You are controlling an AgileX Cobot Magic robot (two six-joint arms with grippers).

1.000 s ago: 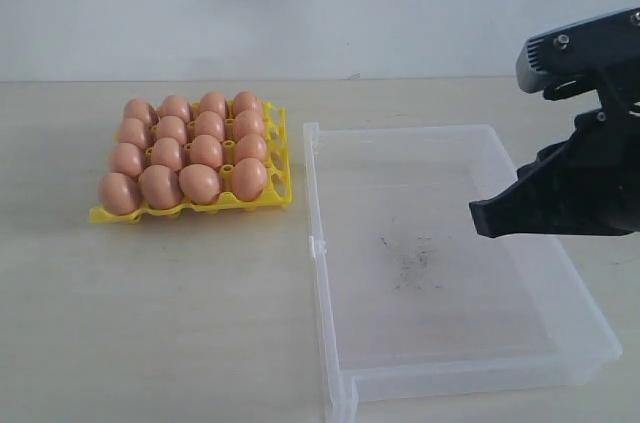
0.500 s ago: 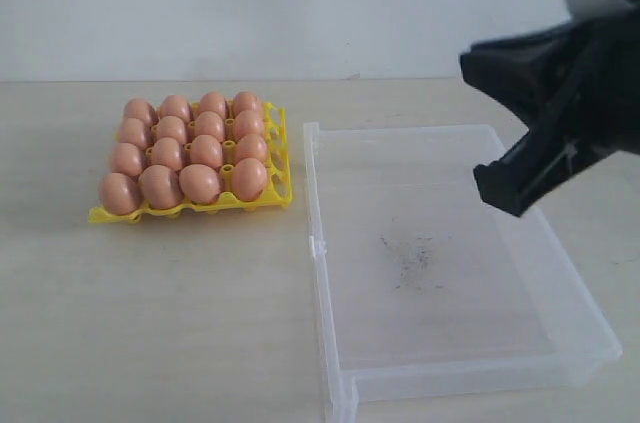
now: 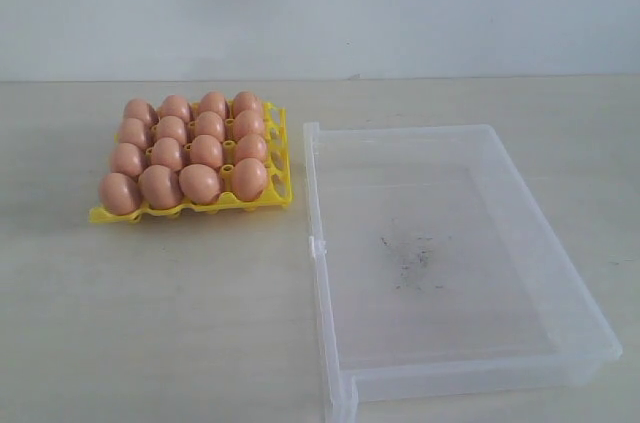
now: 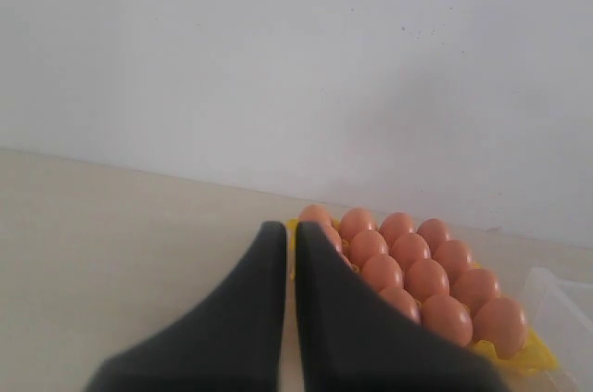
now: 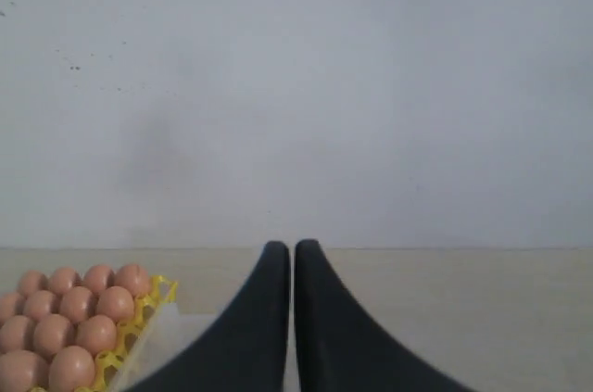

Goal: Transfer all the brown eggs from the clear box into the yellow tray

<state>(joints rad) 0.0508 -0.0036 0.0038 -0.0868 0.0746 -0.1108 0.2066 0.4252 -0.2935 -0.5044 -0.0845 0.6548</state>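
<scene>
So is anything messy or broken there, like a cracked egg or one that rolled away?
Nothing is broken or spilled. All the brown eggs sit neatly in the yellow tray, and none looks cracked or has rolled away. The only odd bit is some dark scuff marks on the floor of the clear box, like little dirt smudges.

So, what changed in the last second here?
The right arm, earlier over the right side of the clear box, lifted up and out of the exterior view; the right gripper is shut and empty. Nothing was picked up or released. The brown eggs, all in the yellow tray, and the box stayed put.
</scene>
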